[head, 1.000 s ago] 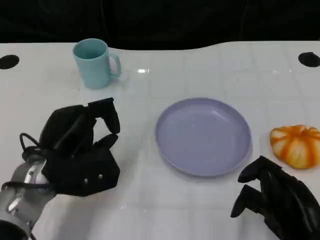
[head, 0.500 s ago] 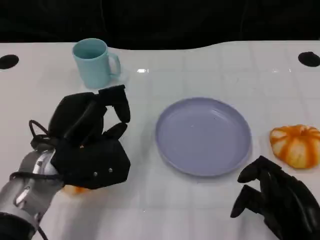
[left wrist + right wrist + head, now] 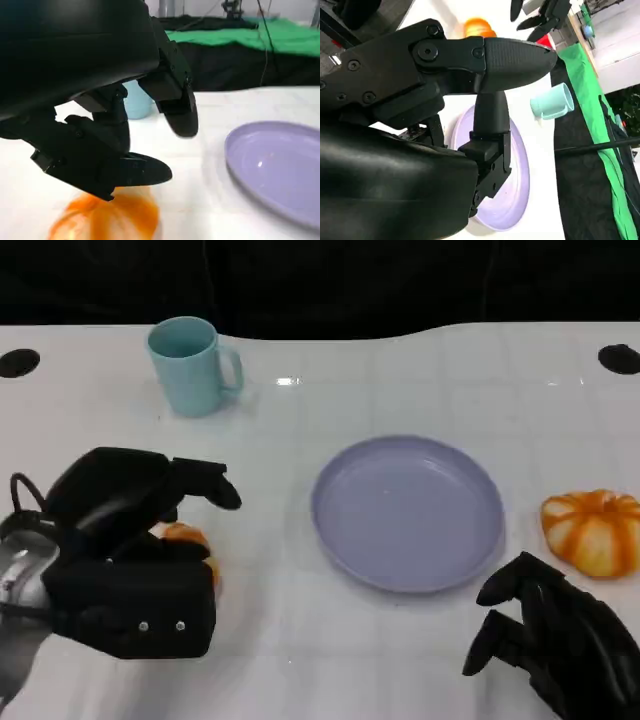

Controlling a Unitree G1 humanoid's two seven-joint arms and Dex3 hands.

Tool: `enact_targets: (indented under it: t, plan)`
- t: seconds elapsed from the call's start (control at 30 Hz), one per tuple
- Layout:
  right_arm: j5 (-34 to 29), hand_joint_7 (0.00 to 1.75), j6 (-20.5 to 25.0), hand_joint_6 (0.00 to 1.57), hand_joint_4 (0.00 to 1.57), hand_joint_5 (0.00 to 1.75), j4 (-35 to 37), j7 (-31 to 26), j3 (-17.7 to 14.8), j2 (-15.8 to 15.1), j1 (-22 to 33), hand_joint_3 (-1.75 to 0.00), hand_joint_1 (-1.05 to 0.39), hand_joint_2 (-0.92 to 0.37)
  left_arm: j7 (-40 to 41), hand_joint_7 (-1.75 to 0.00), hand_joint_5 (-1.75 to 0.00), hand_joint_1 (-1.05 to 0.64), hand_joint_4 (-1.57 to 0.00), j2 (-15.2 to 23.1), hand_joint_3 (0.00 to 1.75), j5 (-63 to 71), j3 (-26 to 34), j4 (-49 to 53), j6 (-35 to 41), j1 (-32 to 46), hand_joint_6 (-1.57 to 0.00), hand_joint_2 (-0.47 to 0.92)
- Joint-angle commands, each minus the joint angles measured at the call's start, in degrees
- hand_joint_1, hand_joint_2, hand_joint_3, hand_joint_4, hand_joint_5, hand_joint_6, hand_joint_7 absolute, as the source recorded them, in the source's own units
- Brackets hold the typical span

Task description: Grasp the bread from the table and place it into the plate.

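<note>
A small orange bread (image 3: 188, 539) lies on the white table, half hidden under my left hand (image 3: 130, 560). In the left wrist view the bread (image 3: 107, 220) sits just below the spread black fingers (image 3: 177, 107), which arch over it without closing on it. The lilac plate (image 3: 405, 512) stands bare to the right of that hand, and shows again in the left wrist view (image 3: 280, 170). My right hand (image 3: 560, 645) rests near the table's front right corner, holding nothing, its fingers (image 3: 512, 55) apart.
A pale blue mug (image 3: 192, 365) stands at the back left. An orange-and-white striped pumpkin-shaped thing (image 3: 594, 530) lies right of the plate, just beyond my right hand. Dark round holes (image 3: 17, 362) mark the table's far corners.
My left hand has turned and opened its fingers. The orange bread now shows beside its fingers. The right hand has stayed put.
</note>
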Motion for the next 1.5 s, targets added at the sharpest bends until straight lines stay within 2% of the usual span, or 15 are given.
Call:
enact_targets:
  t: [0.03, 0.13, 0.33, 0.47, 0.67, 0.8, 1.47, 1.5]
  plan:
    - [0.3, 1.72, 0.16, 0.41, 0.62, 1.75, -0.86, -0.01, -0.48, -0.65, 0.53, -0.52, -0.5, -0.92, -10.34, 0.0, -0.06, -0.7, -0.17, 4.58, 0.08, 3.72, -0.81, -7.82, 5.79, 1.68, -0.19, 0.92]
    - [0.4, 1.72, 0.17, 0.41, 0.62, 1.75, -0.95, 0.02, -0.51, -0.58, 0.58, -0.52, -0.49, -0.92, -12.28, 0.0, -0.01, -0.74, -0.09, 4.65, 0.04, 4.72, -0.9, -9.31, 7.36, 2.1, -0.12, 0.92]
    - [0.4, 1.72, 0.18, 0.41, 0.62, 1.75, -0.96, 0.02, -0.51, -0.58, 0.59, -0.53, -0.49, -0.92, -13.06, 0.0, 0.0, -0.74, -0.08, 4.3, 0.03, 5.22, -0.64, -9.93, 7.96, 2.29, -0.11, 0.92]
    - [0.81, 1.71, 0.6, 0.41, 0.61, 1.75, -1.47, 0.05, -0.56, -0.52, 0.83, -0.53, -0.5, -0.92, -15.96, 0.0, 0.0, -0.7, -0.01, 4.43, 0.0, 7.61, -2.7, -9.31, 10.75, 4.17, -0.03, 0.83]
    - [0.93, 1.72, 0.56, 0.4, 0.61, 1.75, -1.47, 0.05, -0.53, -0.58, 0.85, -0.53, -0.5, -0.92, -16.36, 0.0, 0.0, -0.68, 0.0, 4.2, 0.0, 8.3, -3.0, -9.51, 11.63, 4.39, -0.01, 0.81]
    - [1.28, 1.72, 0.48, 0.4, 0.61, 1.75, -1.31, 0.35, -0.93, -0.96, 0.94, -0.52, -0.5, -0.92, -8.62, 0.0, 0.0, -0.63, 0.0, 1.39, 0.01, 13.23, -6.71, -2.14, 10.78, 4.98, 0.0, 0.83]
    - [1.31, 1.71, 0.03, 0.42, 0.61, 1.75, -1.24, 0.38, -0.92, -1.22, 1.0, -0.51, -0.51, -0.92, 4.7, -0.01, 0.0, -0.52, -0.01, -3.99, 0.01, 12.85, -9.86, 18.6, 5.84, -0.39, -0.03, 0.87]
    - [1.2, 1.71, -0.03, 0.42, 0.61, 1.75, -1.26, 0.45, -0.9, -1.35, 0.99, -0.51, -0.51, -0.92, 6.03, -0.02, -0.02, -0.45, -0.04, -4.45, 0.04, 12.76, -9.96, 19.97, 5.33, -0.74, -0.06, 0.9]
